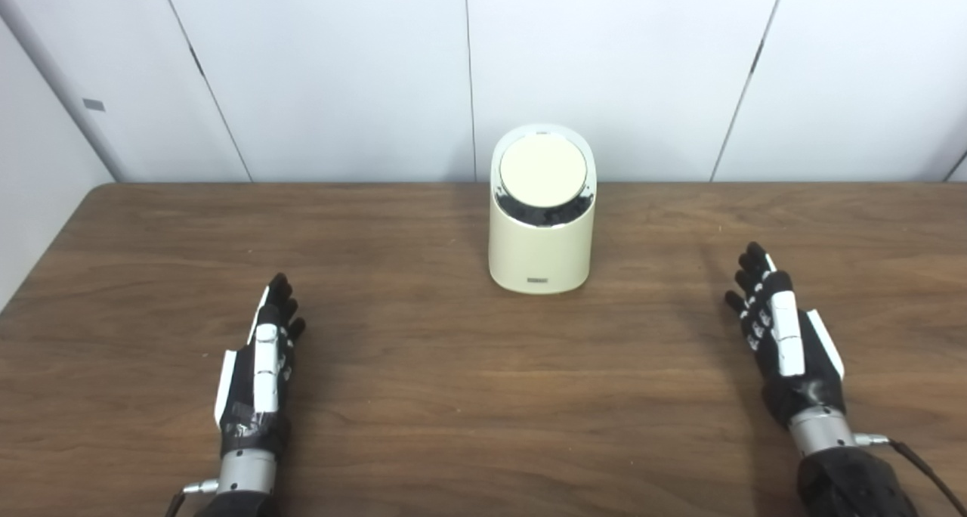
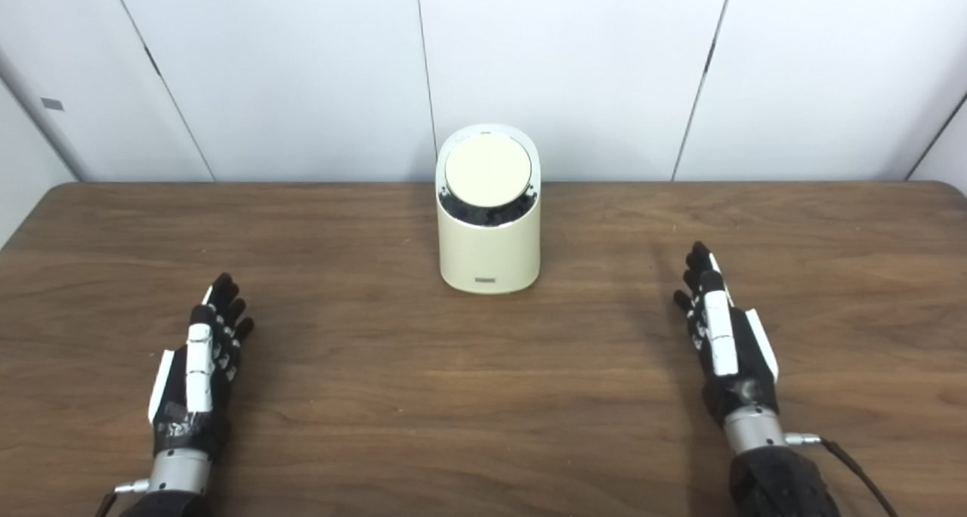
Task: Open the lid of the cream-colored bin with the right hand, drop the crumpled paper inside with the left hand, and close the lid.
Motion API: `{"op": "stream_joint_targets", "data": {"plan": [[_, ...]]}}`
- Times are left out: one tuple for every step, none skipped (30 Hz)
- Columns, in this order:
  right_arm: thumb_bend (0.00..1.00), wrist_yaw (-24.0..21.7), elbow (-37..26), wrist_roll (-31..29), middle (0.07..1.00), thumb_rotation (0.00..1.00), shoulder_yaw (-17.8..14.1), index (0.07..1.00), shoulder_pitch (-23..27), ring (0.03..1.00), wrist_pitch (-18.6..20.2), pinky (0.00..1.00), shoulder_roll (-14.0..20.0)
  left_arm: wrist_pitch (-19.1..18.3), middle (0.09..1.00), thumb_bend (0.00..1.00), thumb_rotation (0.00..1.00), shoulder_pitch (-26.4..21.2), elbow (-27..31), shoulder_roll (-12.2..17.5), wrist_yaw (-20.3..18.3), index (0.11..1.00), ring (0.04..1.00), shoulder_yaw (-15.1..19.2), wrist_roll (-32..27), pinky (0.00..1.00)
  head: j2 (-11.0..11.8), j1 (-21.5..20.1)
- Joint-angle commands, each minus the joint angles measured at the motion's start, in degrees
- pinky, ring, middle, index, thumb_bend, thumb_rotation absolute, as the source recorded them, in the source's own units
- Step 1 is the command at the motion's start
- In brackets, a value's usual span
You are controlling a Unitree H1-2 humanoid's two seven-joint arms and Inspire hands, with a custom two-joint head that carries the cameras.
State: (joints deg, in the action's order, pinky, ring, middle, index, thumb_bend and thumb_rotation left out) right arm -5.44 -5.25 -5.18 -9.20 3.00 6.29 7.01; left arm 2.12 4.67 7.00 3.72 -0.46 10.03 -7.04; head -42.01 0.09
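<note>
A cream-colored bin (image 1: 539, 252) stands upright at the far middle of the brown table (image 1: 453, 396). Its round lid (image 1: 542, 171) lies on top, with a dark gap showing along its front edge. My left hand (image 1: 261, 366) rests at the near left, fingers stretched out and holding nothing. My right hand (image 1: 782, 335) rests at the near right, also open with nothing in it. Both hands are well apart from the bin. No crumpled paper shows in either view.
White wall panels (image 1: 468, 71) rise just behind the table's far edge. The table's left edge (image 1: 45, 252) slants outward toward the near side. A thin cable (image 1: 918, 464) runs from my right wrist.
</note>
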Motion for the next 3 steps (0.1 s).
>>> {"op": "stream_joint_targets", "data": {"plan": [[0.63,0.6,0.2,0.1,0.997,1.0,-0.3,0.987,0.9,1.0,-2.7,1.0,1.0,1.3,1.0,0.56,1.0,-1.5,-0.6,0.6,-0.2,1.0,1.0,-0.2,0.0,1.0,-0.1,-0.1],[0.63,0.6,0.5,0.2,0.996,1.0,-0.2,0.985,1.0,1.0,-2.9,1.0,1.2,1.4,1.0,0.56,1.0,-1.6,-0.8,0.5,-0.2,1.0,1.0,-0.3,0.0,1.0,-0.1,-0.1],[0.63,0.5,0.8,0.1,0.996,1.0,-0.2,0.984,1.0,1.0,-3.2,1.0,1.3,1.6,1.0,0.56,1.0,-1.6,-1.0,0.5,-0.2,1.0,1.0,-0.4,-0.1,1.0,-0.1,0.0]]}}
